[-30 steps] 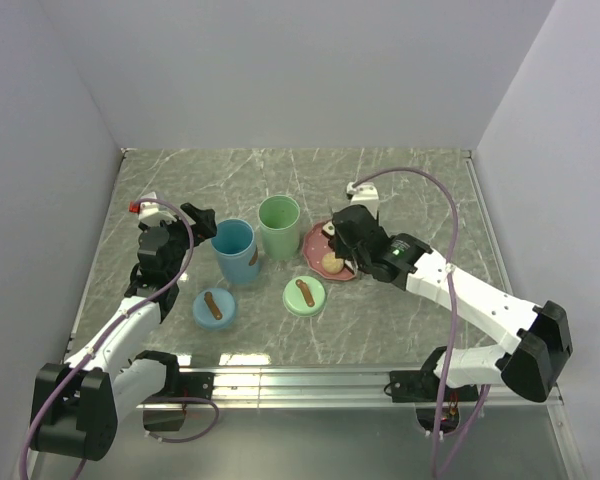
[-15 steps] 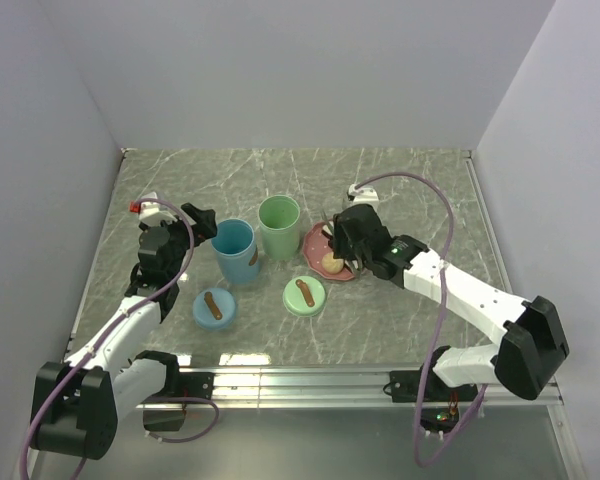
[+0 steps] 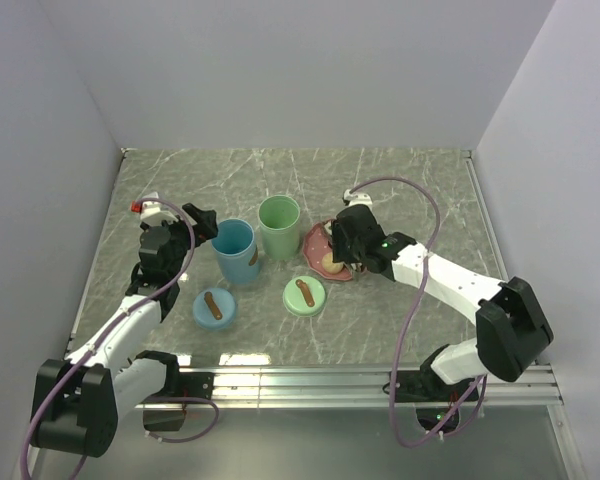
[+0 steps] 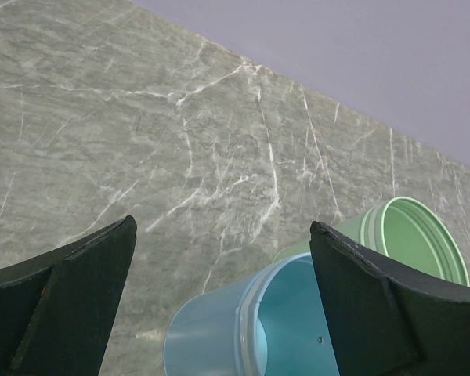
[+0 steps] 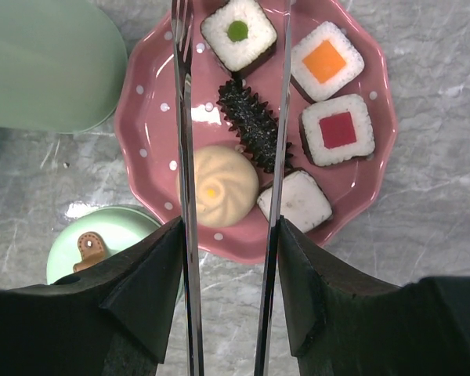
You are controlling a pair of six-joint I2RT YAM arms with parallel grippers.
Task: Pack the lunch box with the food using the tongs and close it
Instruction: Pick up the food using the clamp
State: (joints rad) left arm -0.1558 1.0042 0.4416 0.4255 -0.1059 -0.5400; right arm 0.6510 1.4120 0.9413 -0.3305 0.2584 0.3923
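Tongs (image 5: 184, 157) hide from above beneath the right jaws over the pink plate (image 3: 310, 250), bare worktop (image 3: 420, 190) behind it. Left wrist: left jaws gape, worktop open ahead. Right wrist: right jaws clamp the tongs, arms flanking the plate's bun (image 5: 218, 185).

I look down on a white-dotted pink scalloped plate (image 5: 145, 129) on a grey-green marbled table (image 3: 400, 180) between pale lilac walls (image 3: 300, 70)
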